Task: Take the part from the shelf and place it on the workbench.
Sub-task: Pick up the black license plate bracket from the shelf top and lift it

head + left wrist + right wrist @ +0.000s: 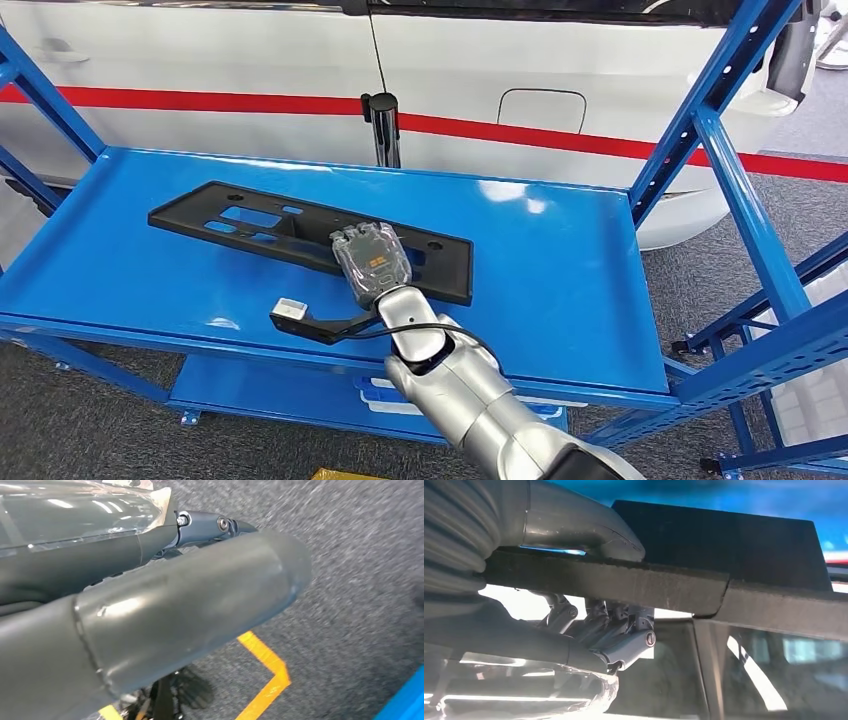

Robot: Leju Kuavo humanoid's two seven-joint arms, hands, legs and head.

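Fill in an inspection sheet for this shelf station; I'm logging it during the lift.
Surface: blue shelf, glossy, light glare.
Job's things: black part, long and flat with cut-outs, held up off the shelf.
Clutter: nothing seen on the shelf; a white bin on the lower level.
Hands: right hand on the part's near edge, thumb on one side and fingers on the other; left hand over grey floor, holding nothing seen.
Cables: black cable looping at the right wrist.
Surroundings: white car with red stripe behind; yellow floor line.
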